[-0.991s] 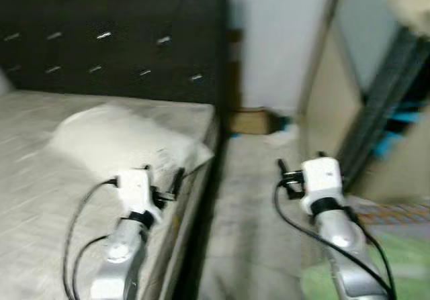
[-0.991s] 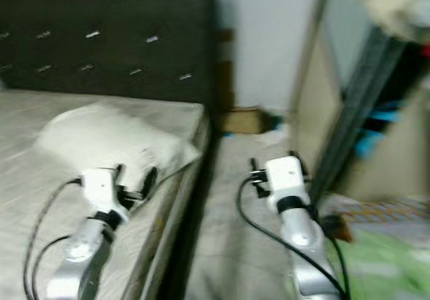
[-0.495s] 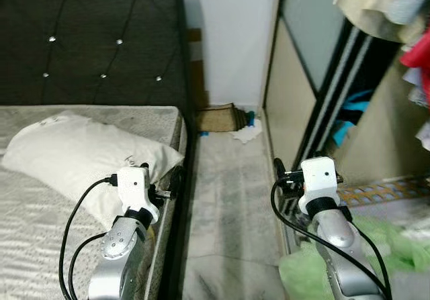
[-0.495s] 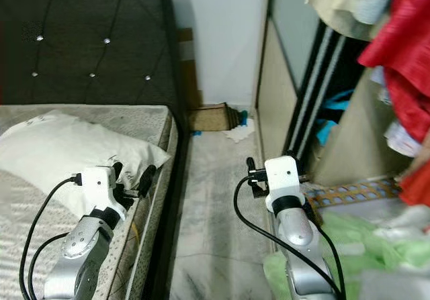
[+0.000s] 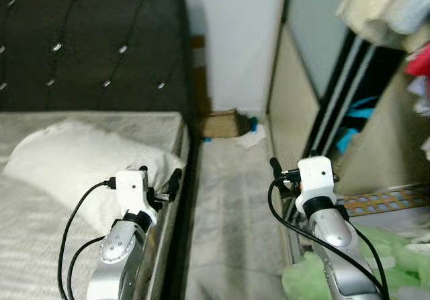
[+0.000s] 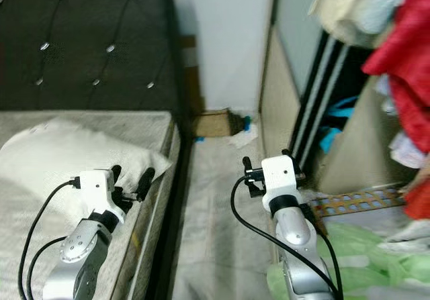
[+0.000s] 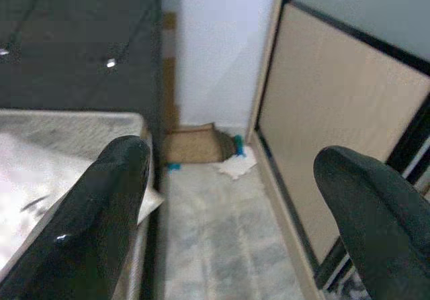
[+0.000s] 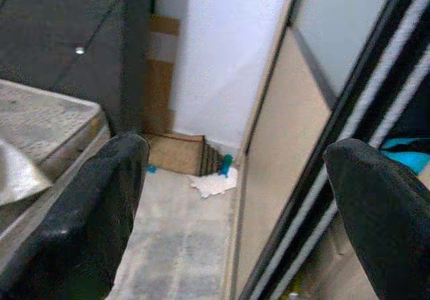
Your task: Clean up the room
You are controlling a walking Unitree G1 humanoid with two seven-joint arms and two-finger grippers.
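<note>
A bed (image 5: 40, 246) with a pale grey patterned cover stood on the left, backed by a dark tufted headboard (image 5: 94, 45) studded with shiny buttons. A white pillow (image 5: 74, 162) lay on the bed near its right edge. The left gripper (image 5: 160, 182) hung over that edge, just beside the pillow's right corner, its two black fingers (image 7: 111, 199) spread wide with nothing between them. A narrow strip of pale marbled floor (image 5: 232, 213) ran between the bed and a sliding wardrobe door (image 5: 295, 105) on the right. At the far end of that strip, against the white wall (image 5: 235, 38), a flattened brown cardboard box (image 5: 220, 123) rested on the floor, with a small blue object (image 8: 226, 164) touching its right end and a crumpled white paper (image 8: 212, 184) just in front. The right gripper (image 5: 281, 174) hovered over the floor beside the wardrobe track, its fingers (image 8: 101, 206) likewise released and holding nothing. Clothes (image 6: 396, 65), cream and red, hung at the upper right, and a light green cloth (image 6: 363, 260) lay crumpled at the near right beneath the right arm.
</note>
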